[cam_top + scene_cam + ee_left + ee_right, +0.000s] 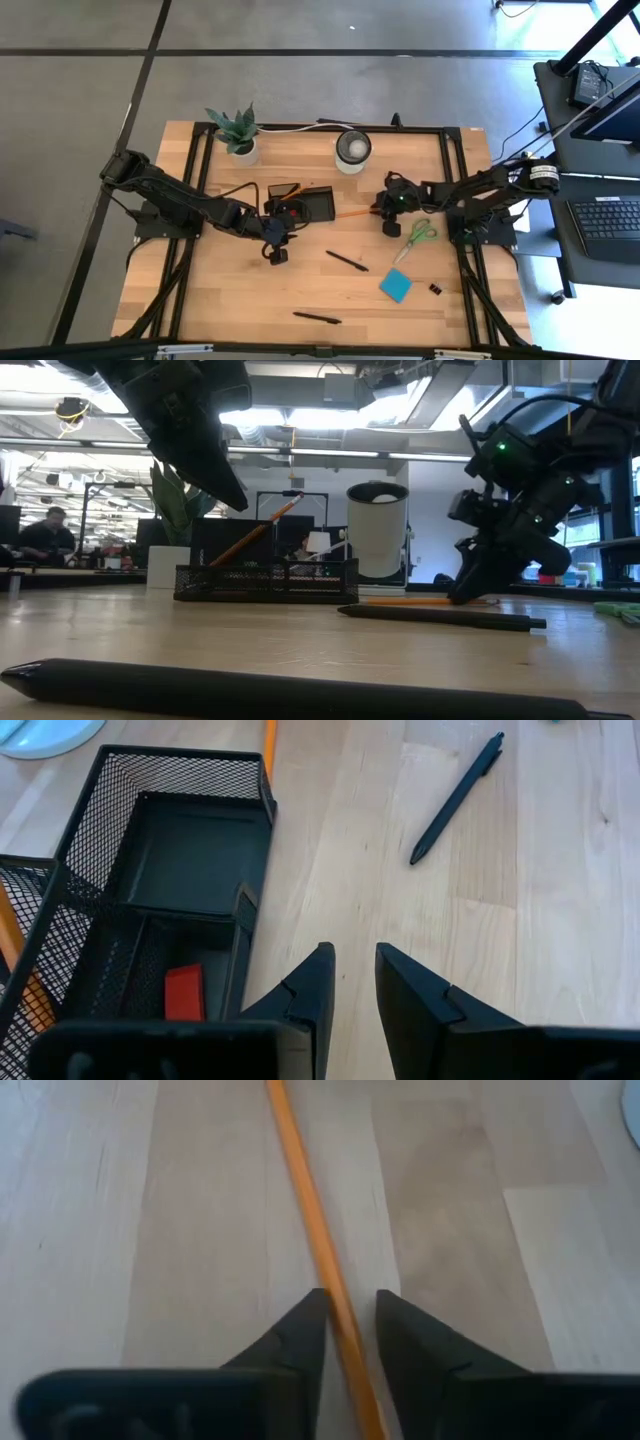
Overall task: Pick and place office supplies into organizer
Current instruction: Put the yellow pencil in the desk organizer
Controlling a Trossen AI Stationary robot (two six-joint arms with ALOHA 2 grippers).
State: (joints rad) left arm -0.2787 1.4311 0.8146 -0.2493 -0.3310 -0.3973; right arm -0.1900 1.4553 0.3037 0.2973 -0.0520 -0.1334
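Observation:
The black mesh organizer stands mid-table and holds a red eraser and a leaning orange pencil. My left gripper hovers just near of the organizer, its fingers a little apart and empty. To the organizer's right, a second orange pencil lies flat on the wood. My right gripper is down at that pencil's right end, closing on it. Green-handled scissors, a blue sticky-note pad, a black clip and two black pens lie loose. My right gripper has the orange pencil's shaft between its two fingers, near the pencil's right end. The fingers slant down from above and from the table's right, one on each side, and the pencil runs on ahead of them. The pencil lies flat on the table.
A white cup and a potted plant stand at the far edge, behind the organizer. Bare wood lies between the organizer and the nearer pen, and more along the table's near left.

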